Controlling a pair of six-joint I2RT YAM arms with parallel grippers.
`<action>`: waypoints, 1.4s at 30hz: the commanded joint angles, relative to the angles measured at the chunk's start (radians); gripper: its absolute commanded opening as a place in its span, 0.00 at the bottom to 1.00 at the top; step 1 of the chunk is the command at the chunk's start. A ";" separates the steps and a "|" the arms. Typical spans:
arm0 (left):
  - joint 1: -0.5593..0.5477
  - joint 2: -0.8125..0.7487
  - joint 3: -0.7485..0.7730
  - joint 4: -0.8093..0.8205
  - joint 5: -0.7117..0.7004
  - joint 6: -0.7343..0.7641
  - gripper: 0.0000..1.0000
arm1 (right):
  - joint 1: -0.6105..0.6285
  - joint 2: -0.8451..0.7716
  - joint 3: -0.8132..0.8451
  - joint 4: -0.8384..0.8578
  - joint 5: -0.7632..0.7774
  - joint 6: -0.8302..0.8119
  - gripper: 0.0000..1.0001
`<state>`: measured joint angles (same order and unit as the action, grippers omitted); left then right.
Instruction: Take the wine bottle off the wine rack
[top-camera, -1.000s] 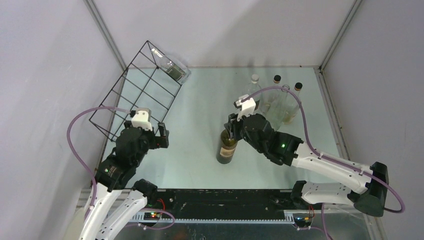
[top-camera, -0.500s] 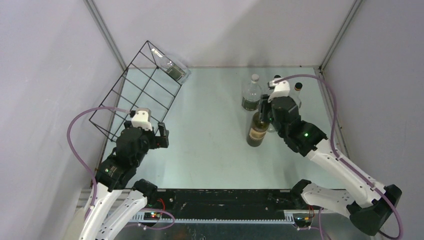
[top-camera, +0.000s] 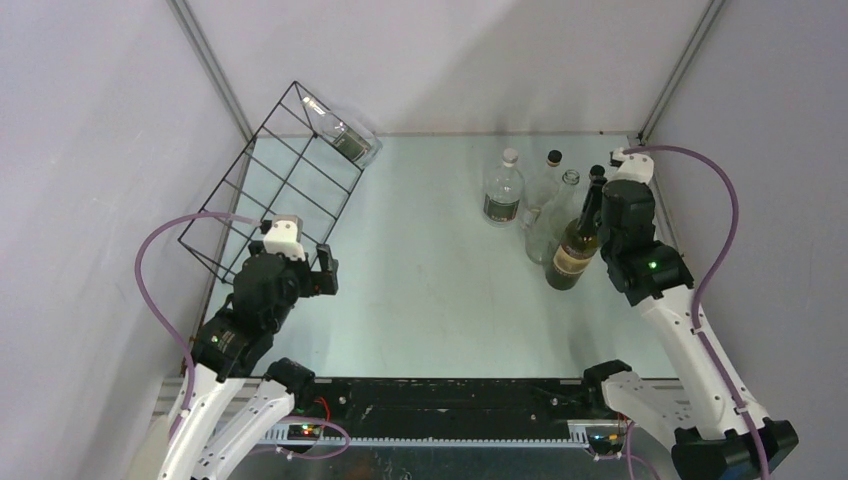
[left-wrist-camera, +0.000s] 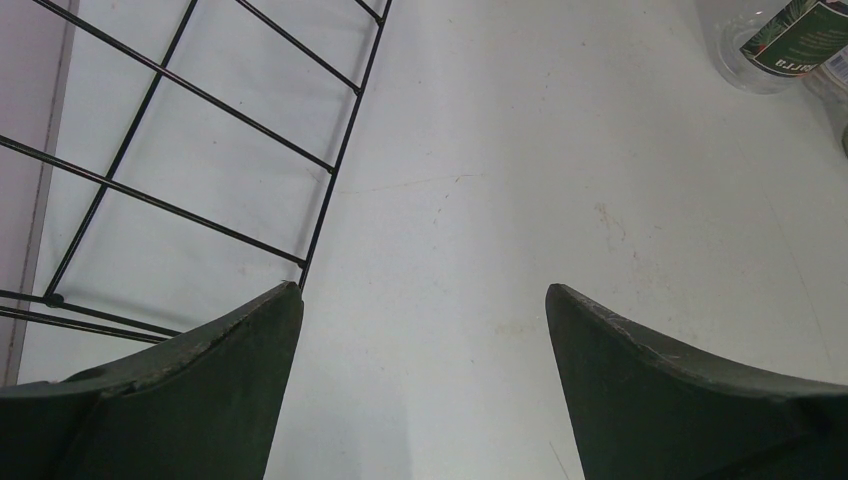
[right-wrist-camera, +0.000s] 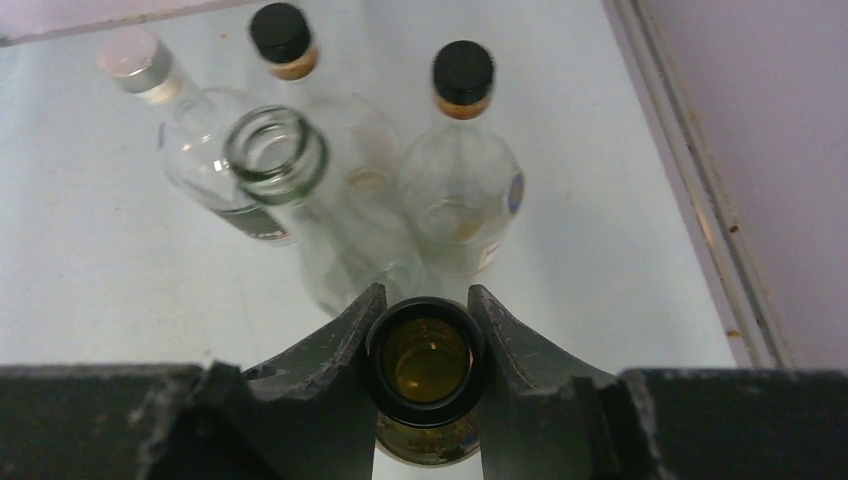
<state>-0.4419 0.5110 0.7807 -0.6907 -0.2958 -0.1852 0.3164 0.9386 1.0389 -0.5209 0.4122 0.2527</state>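
Carried rightward across the tabletop (top-camera: 430, 290) over the last second, the dark olive wine bottle (top-camera: 567, 259) has gone from the middle to the right side, well apart from the wine rack (top-camera: 283, 180), which stands tilted at the far left corner. The right claw (top-camera: 596, 192) is closed to a narrow gap around the bottle's neck. In the right wrist view, its two dark fingers (right-wrist-camera: 345, 335) press on either side of the open mouth. Whether the bottle's base rests on the tabletop cannot be told. Just beyond it stands a cluster of four clear bottles: an uncapped glass bottle (right-wrist-camera: 275, 150) nearest the claw, two black-capped bottles (right-wrist-camera: 462, 160) behind, and a silver-capped bottle (top-camera: 503, 188) to the left. The left arm has not shifted. The left claw (left-wrist-camera: 422, 292) is spread wide and empty above the tabletop, touching nothing, with the rack's near wires just to its left. Another clear bottle (top-camera: 345, 138) lies at the rack's far upper corner.
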 joint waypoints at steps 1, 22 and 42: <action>0.006 0.006 -0.005 0.035 -0.009 -0.019 0.98 | -0.093 0.010 0.065 0.103 -0.030 -0.023 0.00; 0.006 -0.001 -0.008 0.036 -0.011 -0.019 0.98 | -0.232 0.197 0.064 0.343 -0.080 -0.009 0.00; 0.006 0.009 -0.001 0.039 -0.016 -0.020 0.98 | -0.231 0.181 0.064 0.263 -0.126 -0.010 0.58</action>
<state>-0.4419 0.5117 0.7807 -0.6899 -0.3035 -0.1860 0.0872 1.1664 1.0592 -0.2886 0.2943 0.2367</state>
